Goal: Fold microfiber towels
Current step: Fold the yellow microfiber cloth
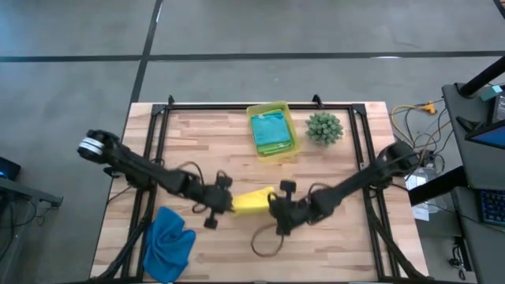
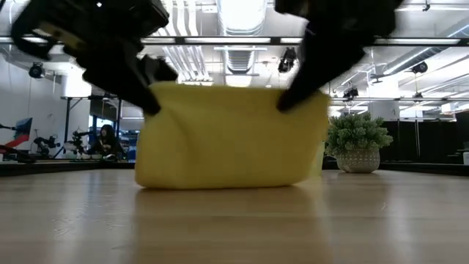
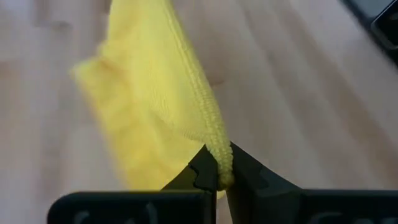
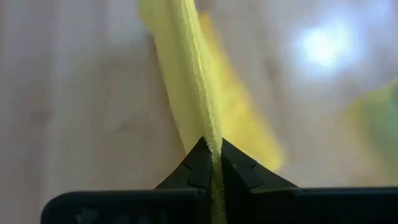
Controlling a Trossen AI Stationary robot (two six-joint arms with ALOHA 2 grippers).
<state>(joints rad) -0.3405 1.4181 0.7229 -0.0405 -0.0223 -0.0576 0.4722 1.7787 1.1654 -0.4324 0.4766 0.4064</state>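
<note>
- The yellow towel (image 2: 231, 136) hangs between the two sets of jaws, low over the middle of the tabletop (image 1: 347, 244). Its bottom fold seems to rest on the wood.
- The left jaws (image 3: 217, 177) are pinched tight on one top corner of the yellow towel. You can see the thick hem squeezed between them.
- The right jaws (image 4: 211, 163) are pinched tight on the other top corner, right on the hem too.
- The towel looks soft, floppy and light. It droops and bends under its own weight, so it will not stay flat unless it is laid down.
- It is fuzzy, so I think it will not slip out easily. It will not break if it drops.
- The corners on the hem look like the best places to hold it, because the cloth is thicker there.
- A blue towel (image 1: 169, 246) lies in a crumpled heap behind the left jaws, well apart from them.
- A teal towel (image 1: 271, 132) sits in a yellow bin (image 1: 256, 112) far ahead of both jaws, beside a small green plant (image 1: 324, 128).
</note>
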